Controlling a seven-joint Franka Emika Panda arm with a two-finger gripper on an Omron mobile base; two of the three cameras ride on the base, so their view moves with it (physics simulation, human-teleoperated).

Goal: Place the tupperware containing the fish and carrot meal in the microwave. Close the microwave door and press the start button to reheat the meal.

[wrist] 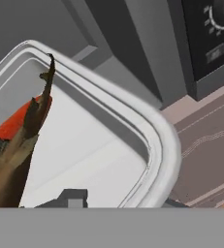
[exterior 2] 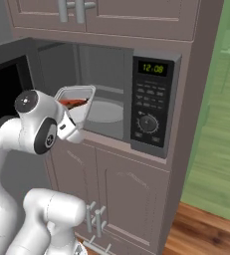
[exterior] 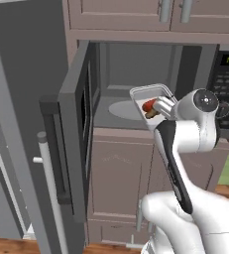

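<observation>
One white robot arm lifts the tupperware at the mouth of the microwave, its claw clamped on the container's near rim. From the left base camera the container is tilted, its open face turned toward the lens, the fish and carrot meal bunched at the lower edge beside the claw. The microwave door stands swung wide to the left, and the round glass plate lies bare inside the cavity just beyond the container.

From the right base camera the tupperware hangs at the left front of the cavity, rim tipped up, red food visible within; the control panel with its green display and dial sits well to the right.

From the hand camera the container's rounded rim sweeps across the frame, the meal lying at the left of the frame, and one finger tip at the bottom edge presses the rim.

Judged from these pictures, placing is still under way: the container should be levelled so the food stays in, carried inward over the plate clear of the cavity frame, then lowered flat before the claw lets go.
</observation>
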